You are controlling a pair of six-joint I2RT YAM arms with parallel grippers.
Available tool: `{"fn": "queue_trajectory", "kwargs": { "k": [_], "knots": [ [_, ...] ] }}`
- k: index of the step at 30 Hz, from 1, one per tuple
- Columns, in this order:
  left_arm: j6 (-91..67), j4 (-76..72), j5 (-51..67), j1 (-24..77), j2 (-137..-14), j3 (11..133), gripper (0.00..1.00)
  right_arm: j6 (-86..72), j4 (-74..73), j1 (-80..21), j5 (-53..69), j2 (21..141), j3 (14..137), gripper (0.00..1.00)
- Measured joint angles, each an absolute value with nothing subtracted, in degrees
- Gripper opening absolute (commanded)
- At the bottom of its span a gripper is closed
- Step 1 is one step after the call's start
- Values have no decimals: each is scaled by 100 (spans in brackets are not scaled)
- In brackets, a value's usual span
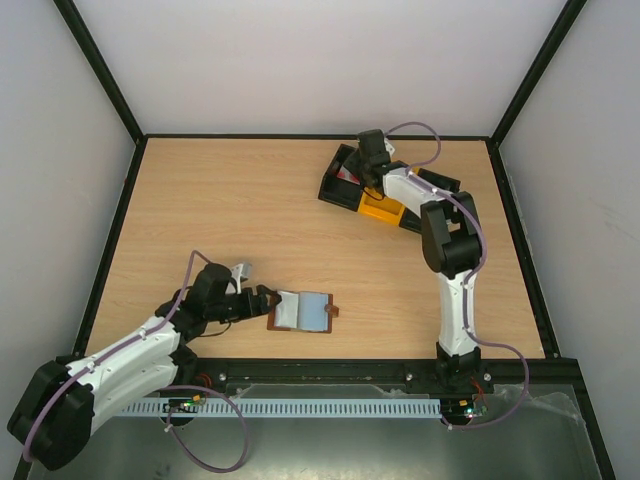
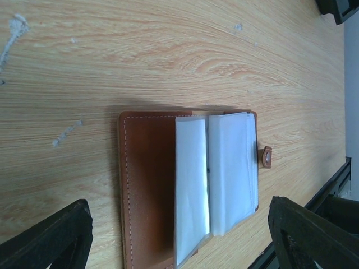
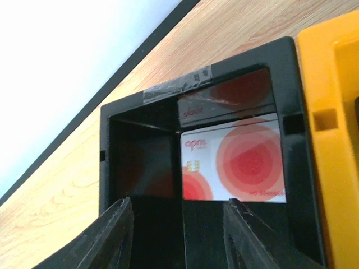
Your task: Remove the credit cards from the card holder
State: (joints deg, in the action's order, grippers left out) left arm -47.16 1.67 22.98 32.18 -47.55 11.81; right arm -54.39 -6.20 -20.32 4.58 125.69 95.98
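Note:
The brown card holder [image 1: 303,311] lies open near the table's front edge, snap tab [image 2: 267,157] to the right. Pale blue-grey leaves [image 2: 224,168] stand up from its inside; I cannot tell whether they hold cards. My left gripper [image 1: 262,298] is open just left of the holder, its fingers [image 2: 53,238] straddling the holder's near end without touching it. One credit card [image 3: 235,162], white with red circles and a chip, lies inside a black bin [image 3: 140,162]. My right gripper [image 3: 176,216] hangs open above that bin with nothing between its fingers [image 3: 112,235].
The black-and-yellow tray of bins [image 1: 385,208] stands at the back right of the table, and its yellow bin [image 3: 331,140] adjoins the black one. Black frame rails [image 1: 110,240] run along the table's edges. White walls enclose the space.

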Motion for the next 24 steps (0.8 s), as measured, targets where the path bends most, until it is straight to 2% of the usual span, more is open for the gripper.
{"fn": "queue_trajectory", "kwargs": {
  "k": [9,13,15,20,24],
  "knots": [
    [-4716,510,2180,3218,-4565,1184,88,-5492,-720,-2021,775,11780,9146,48],
    [-4713,740,2141,3218,-4305,1234,95,-5481,-701,-2021,1013,11238,8482,52],
    [-4727,867,2095,3218,-4182,1326,100,-5430,-698,-2021,1144,10892,8009,56],
    [-4759,1109,1890,3218,-4128,1708,100,-5140,-696,-2021,1323,9988,6875,68],
    [-4748,1321,1739,3216,-4202,2119,100,-4858,-661,-2021,1518,8941,5837,88]
  ]
}}
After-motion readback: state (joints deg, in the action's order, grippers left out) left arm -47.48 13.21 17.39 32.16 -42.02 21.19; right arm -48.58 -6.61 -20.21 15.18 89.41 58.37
